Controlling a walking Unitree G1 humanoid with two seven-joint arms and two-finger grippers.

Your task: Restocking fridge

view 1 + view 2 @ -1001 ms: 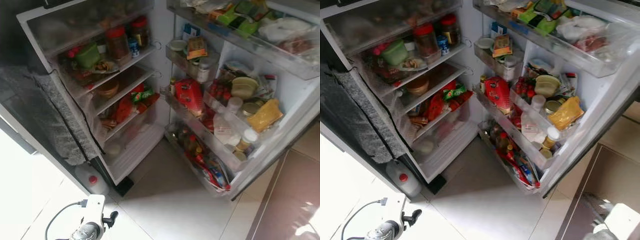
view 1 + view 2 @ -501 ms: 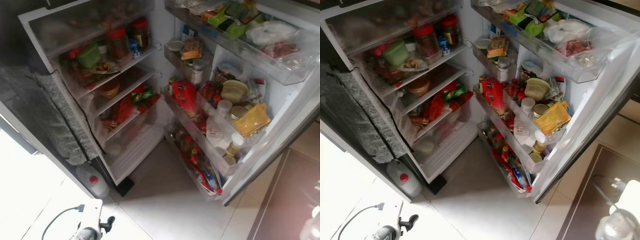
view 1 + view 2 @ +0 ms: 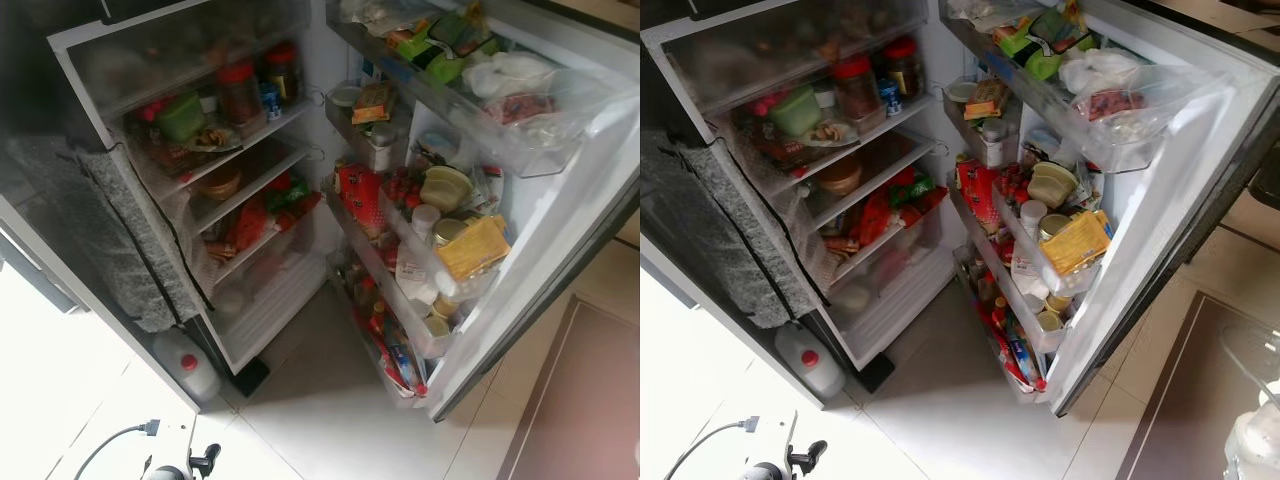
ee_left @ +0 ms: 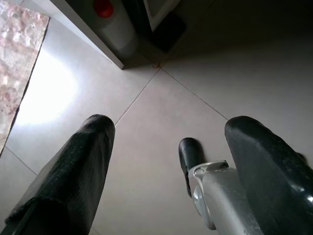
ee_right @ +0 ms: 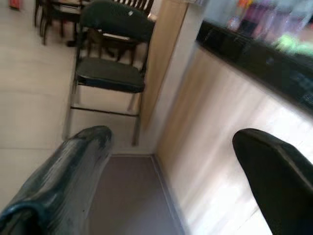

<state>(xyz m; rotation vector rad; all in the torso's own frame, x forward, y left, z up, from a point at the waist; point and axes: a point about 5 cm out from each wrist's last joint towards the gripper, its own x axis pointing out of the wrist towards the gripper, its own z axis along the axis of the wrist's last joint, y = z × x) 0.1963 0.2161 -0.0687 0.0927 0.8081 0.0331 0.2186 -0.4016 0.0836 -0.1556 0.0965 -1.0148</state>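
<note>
Fridge [image 3: 200, 250] stands open, well beyond left tool [image 4: 166, 161].

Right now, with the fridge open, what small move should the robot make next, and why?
Probably keep pushing the fridge door shut: the left gripper and right gripper are both open and hold nothing, while the fridge door stands open with its bins already crowded.

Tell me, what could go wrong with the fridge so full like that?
The door shelves look crammed, so the yellow packet sticking up past its rail could slip out when the door swings. The white jug stands on the floor right beside the fridge's corner, so a step there might knock it over. Both the left hand and the right hand are open and carry nothing, so there is nothing to restock with.
</note>
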